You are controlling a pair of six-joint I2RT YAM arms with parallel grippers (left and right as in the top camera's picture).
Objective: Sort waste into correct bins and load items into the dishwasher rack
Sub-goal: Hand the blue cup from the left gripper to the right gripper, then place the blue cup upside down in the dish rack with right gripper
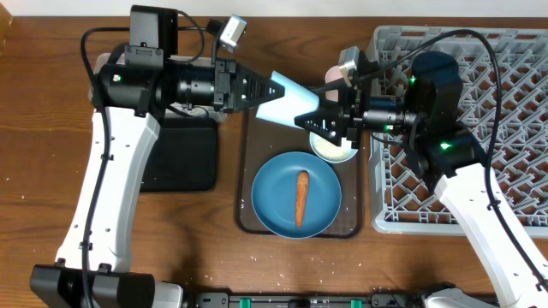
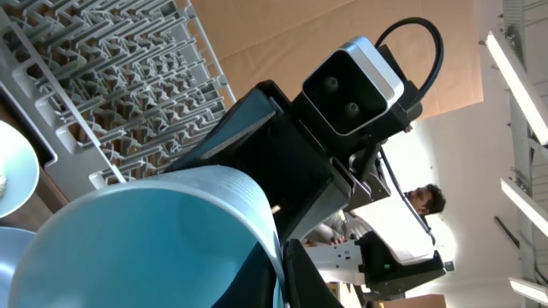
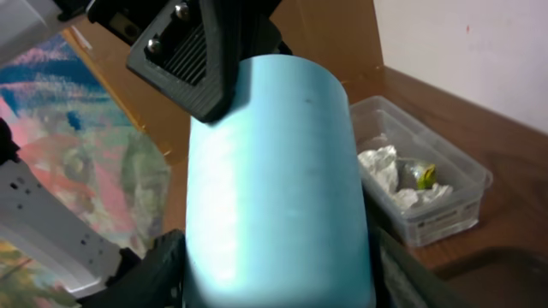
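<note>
Dark wooden table (image 1: 43, 128) carries the whole layout. The transfer takes place in the air above its centre.

Left gripper (image 1: 261, 90): the fingers (image 3: 184, 60) are clamped on one end of the light blue cup (image 1: 287, 100), with a ribbed pad pressed flat against the wall.

Right gripper (image 1: 325, 120): the fingers (image 3: 163, 274) flank the other end on both sides. Whether they press or merely straddle cannot be told from any view.

The cup lies on its side, bridged between the two arms, above the brown tray (image 1: 244, 180).

Hazards, as judged from where I stand:
- If the left side releases before the right side bears the load, the cup drops. The white bowl (image 1: 334, 152) and the blue plate (image 1: 274, 205) with its carrot (image 1: 301, 198) lie on the tray below it.
- If both sides are clenched while either arm moves, the thin wall is twisted. It may then slip or deform.
- The smooth wall offers little friction, so a light grip lets the cup slide out.
- The route to the dishwasher rack (image 1: 514, 128) runs beneath the right arm's own cable loop, where a snag is possible.
</note>
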